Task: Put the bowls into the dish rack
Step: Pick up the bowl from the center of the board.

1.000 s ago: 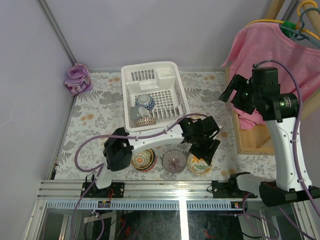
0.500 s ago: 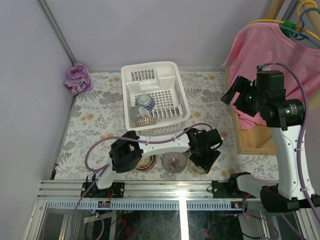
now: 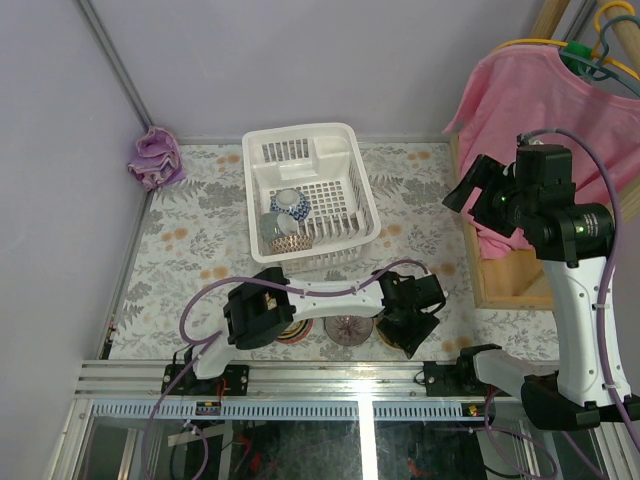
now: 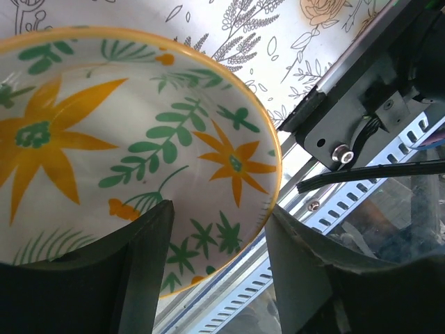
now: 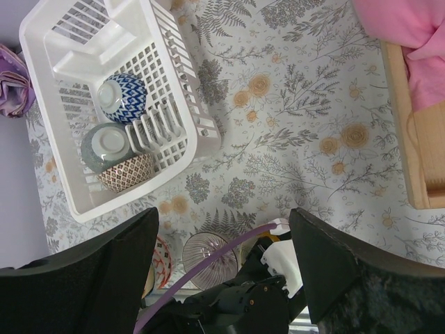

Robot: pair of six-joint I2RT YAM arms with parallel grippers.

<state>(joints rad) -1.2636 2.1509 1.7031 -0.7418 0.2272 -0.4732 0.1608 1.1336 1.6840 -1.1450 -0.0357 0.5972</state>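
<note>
A white bowl with orange flowers and a yellow rim (image 4: 104, 139) stands at the table's near edge, mostly hidden under my left gripper (image 3: 405, 325) in the top view. The left gripper (image 4: 219, 209) is open, its fingers straddling the bowl's rim, one over the inside and one outside. A purple glass bowl (image 3: 348, 327) and a red-patterned bowl (image 3: 292, 332) stand to its left. The white dish rack (image 3: 352, 180) holds a blue-white bowl (image 5: 122, 97), a grey bowl (image 5: 104, 145) and a brown-patterned bowl (image 5: 125, 172). My right gripper (image 5: 222, 271) hangs high and open, holding nothing.
A purple cloth (image 3: 155, 158) lies at the back left. A wooden crate (image 3: 500, 275) and a pink garment on hangers (image 3: 530, 100) stand on the right. A metal rail (image 3: 300, 375) runs along the near edge, just past the flower bowl.
My left gripper has come down and toward the near edge onto the flower bowl. The right arm has drifted slightly to the right.
</note>
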